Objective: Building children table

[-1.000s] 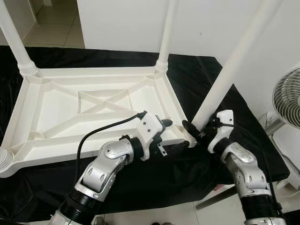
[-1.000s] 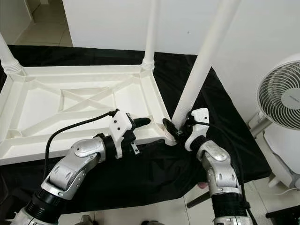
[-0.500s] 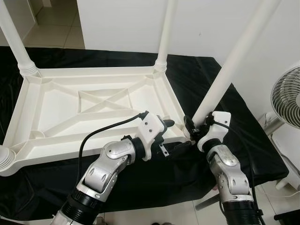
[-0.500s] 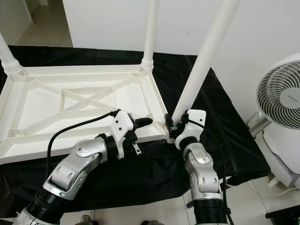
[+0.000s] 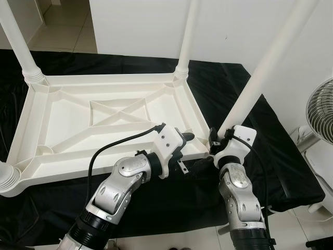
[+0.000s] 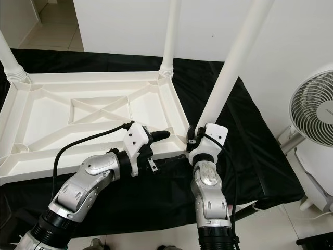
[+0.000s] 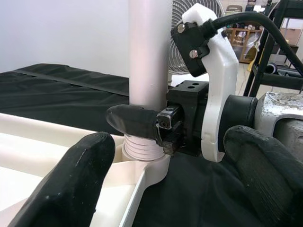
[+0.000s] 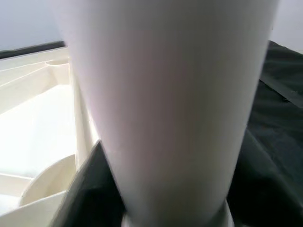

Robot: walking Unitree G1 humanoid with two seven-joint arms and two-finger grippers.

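Observation:
A white plastic children's table [image 5: 104,79] lies upside down on a black cloth [image 5: 281,156]. Legs stand up at its far left corner [image 5: 18,41], its far right corner [image 5: 186,36] and its near left corner [image 5: 6,179]. A fourth white leg [image 5: 260,73] leans over the near right corner, its ribbed foot [image 7: 142,149] in the corner socket. My right gripper [image 5: 216,143] is shut on the base of this leg, and one black finger [image 7: 132,122] lies against it. The leg [image 8: 165,94] looms close in the right wrist view. My left gripper [image 5: 193,152] hangs open by the table's near rim, holding nothing.
A white standing fan [image 5: 321,107] is at the right, off the cloth. A white wall rises behind the table, and tiled floor [image 5: 62,31] shows at the far left. The black cloth drapes over the near edge below my arms.
My right forearm has swung leftward under the corner, and the right gripper has drawn in tight on the leg's base. The left arm has barely moved. The camera shifted slightly.

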